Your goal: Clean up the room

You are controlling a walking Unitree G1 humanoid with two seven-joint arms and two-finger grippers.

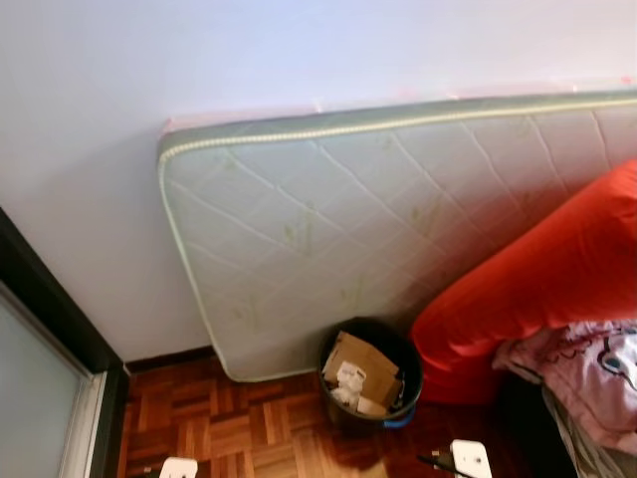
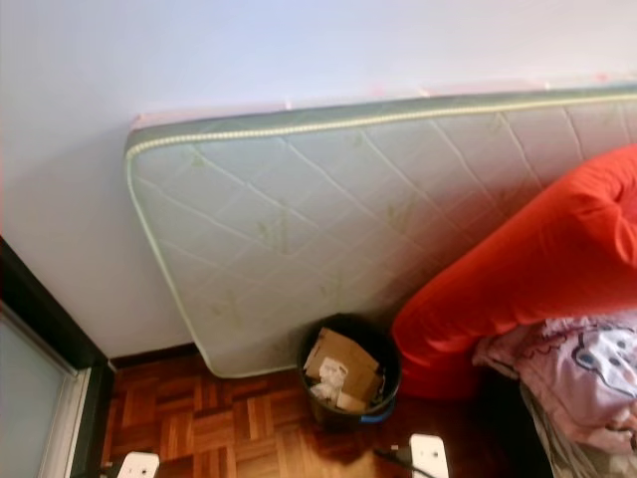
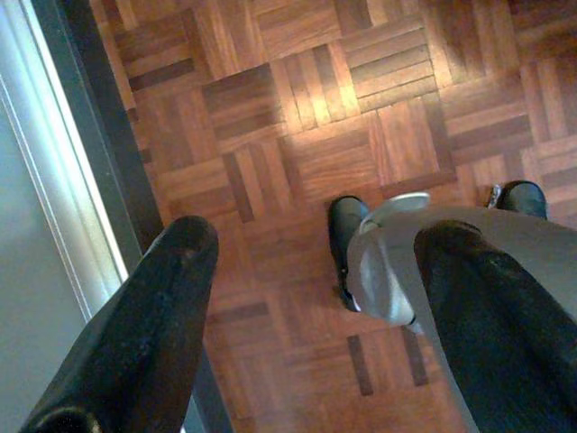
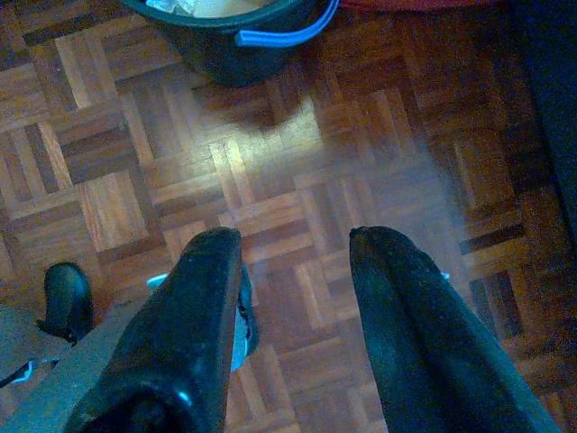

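Observation:
A dark bucket [image 1: 370, 383] stuffed with cardboard and crumpled paper stands on the parquet at the foot of a leaning mattress [image 1: 328, 229]. In the right wrist view the bucket [image 4: 230, 45] with its blue handle sits just beyond my right gripper [image 4: 296, 236], which hangs open over bare floor with nothing between its fingers. My left gripper [image 3: 320, 233] is also open and holds nothing. It hangs above the parquet beside my own leg and black feet [image 3: 347, 230].
A big red cushion [image 1: 537, 279] and pink patterned bedding [image 1: 587, 373] lie right of the bucket. A dark sliding-door frame [image 1: 50, 309] borders the left. A pale wall rises behind the mattress. Parquet floor [image 1: 239, 423] stretches left of the bucket.

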